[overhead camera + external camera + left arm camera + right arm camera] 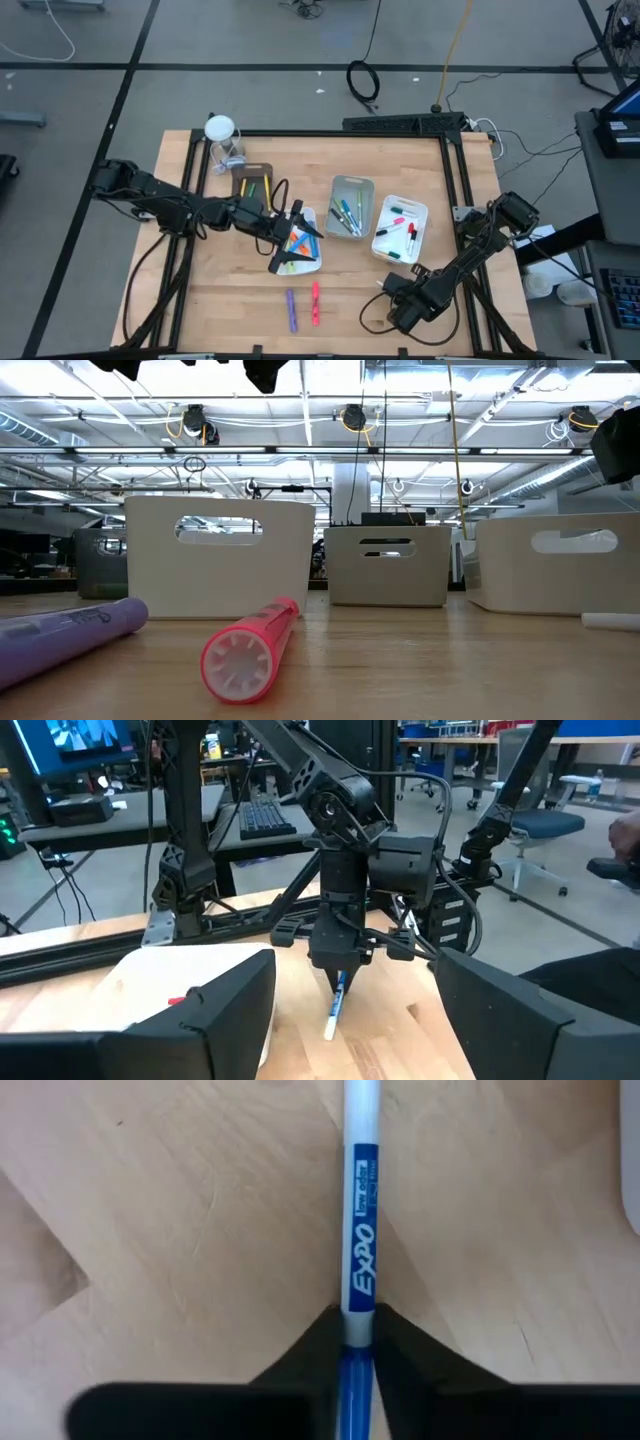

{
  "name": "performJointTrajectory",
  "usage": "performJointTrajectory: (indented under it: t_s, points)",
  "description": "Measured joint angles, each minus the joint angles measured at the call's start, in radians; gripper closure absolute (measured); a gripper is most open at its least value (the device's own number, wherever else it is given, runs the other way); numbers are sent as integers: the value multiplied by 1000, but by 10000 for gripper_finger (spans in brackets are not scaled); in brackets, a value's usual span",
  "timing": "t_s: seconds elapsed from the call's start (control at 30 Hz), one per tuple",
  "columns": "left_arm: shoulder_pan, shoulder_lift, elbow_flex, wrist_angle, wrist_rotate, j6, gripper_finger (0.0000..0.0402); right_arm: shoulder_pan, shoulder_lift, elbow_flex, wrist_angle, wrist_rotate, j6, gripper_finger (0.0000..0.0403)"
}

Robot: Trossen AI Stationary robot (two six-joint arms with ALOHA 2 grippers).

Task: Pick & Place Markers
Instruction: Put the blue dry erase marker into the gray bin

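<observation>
My right gripper [358,1325] is low over the near right part of the table [385,292] and is shut on a white marker with a blue label [361,1200]. My left gripper [350,1055] is open and empty over the leftmost white tray [312,262], which holds several coloured markers [300,243]. A purple marker [291,310] and a pink marker [315,302] lie flat on the wood near the near edge. In the low view they show close up as purple [70,635] and pink [250,652]. More markers lie in the grey tray [350,207] and the right white tray [400,230]. My right gripper pinches the marker at its blue end [357,1355] between the two fingers [315,1345], which lie along it. In the left wrist view the fingers point down and the marker slants below them, its white end [329,1030] at the table top; whether it touches I cannot tell.
A brown tray [253,183] and a small white round object [220,128] stand toward the far left. Black rails [455,170] frame the table. Bare wood lies between the loose markers and my right gripper. Room and benches show beyond.
</observation>
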Motion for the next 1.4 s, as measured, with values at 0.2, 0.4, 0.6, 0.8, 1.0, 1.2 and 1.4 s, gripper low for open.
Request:
performJointTrajectory:
  t_s: [0.2, 0.4, 0.6, 0.8, 1.0, 1.2, 1.4]
  points:
    - [-1, 0, 0, 4, 0, -21, 128, 0, -1, -1, 17, 12, -19, 381]
    - [-7, 0, 0, 16, 0, -24, 128, -1, -66, -6, 96, 73, -26, 379]
    - [-26, 0, 0, 47, 10, -21, 128, -1, -170, -4, 321, 327, -162, 386]
    - [-49, -15, -1, 32, 10, -22, 128, -36, -196, -2, 631, 489, -475, 384]
    - [-80, -87, 0, -17, 12, -25, 128, -169, -195, -4, 777, 523, -660, 384]
    - [-156, -224, 0, -196, 15, 1, 128, -346, -195, -4, 801, 523, -746, 384]
    - [-216, -336, 0, -312, 0, 31, 128, -496, -210, -3, 688, 521, -734, 384]
